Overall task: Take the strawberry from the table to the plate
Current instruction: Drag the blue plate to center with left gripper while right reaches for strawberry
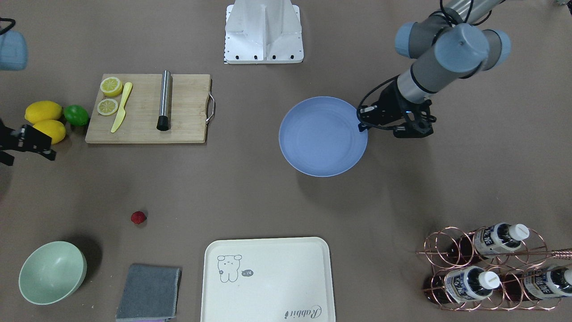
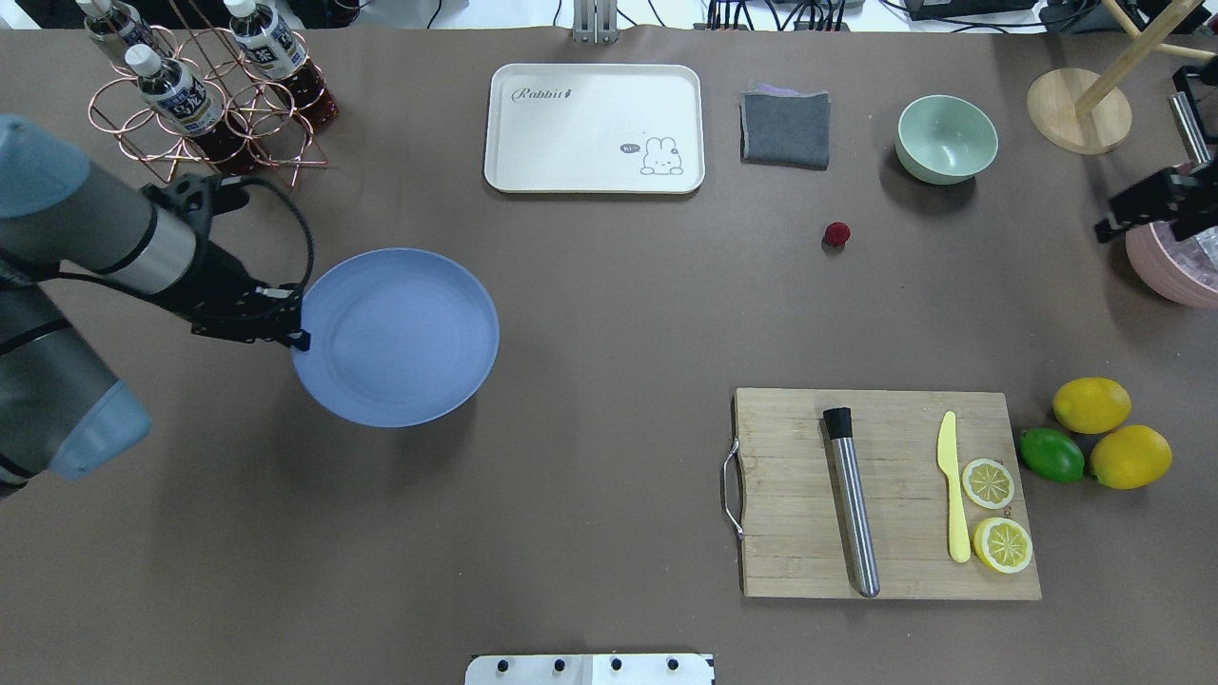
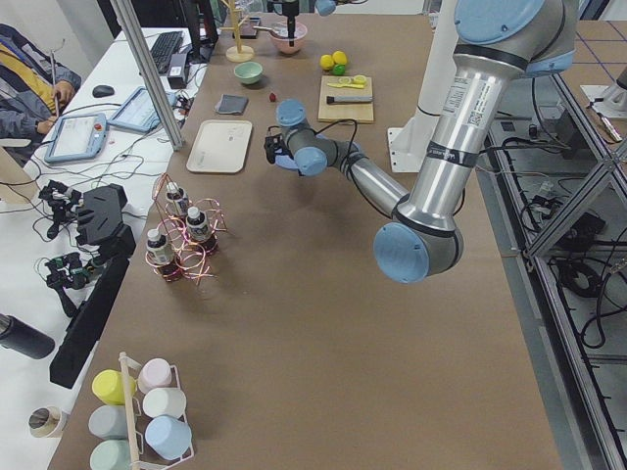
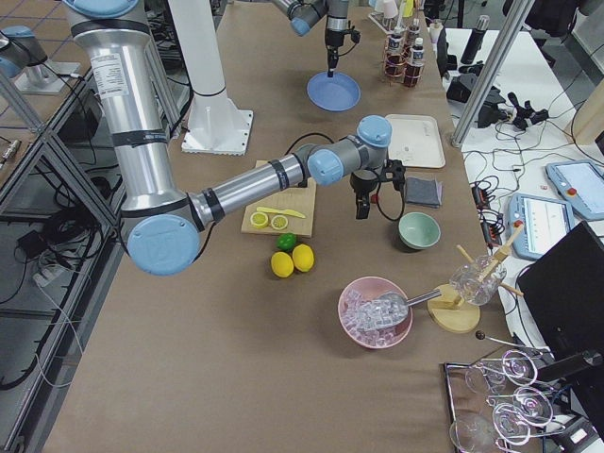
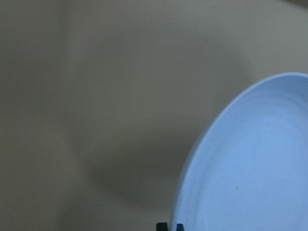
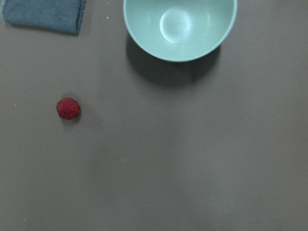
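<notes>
Plainly the strawberry (image 2: 836, 233) lies on the surface (image 2: 609, 381) near the mint bowl (image 2: 947, 138), far right of the plate (image 2: 409, 333), whose rim the left claw (image 5: 169, 226) pinches. The right claw (image 4: 360, 209) hangs high, and I cannot tell how wide it gapes. It should centre over the berry, drop straight and close gently, lest it roll.

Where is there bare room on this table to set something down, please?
The widest bare stretch lies between the plate and the cutting board, reaching up to the tray. The robot-side strip by the plate is bare too. Crowded: around the cloth, bowl and strawberry, and by the lemons.
</notes>
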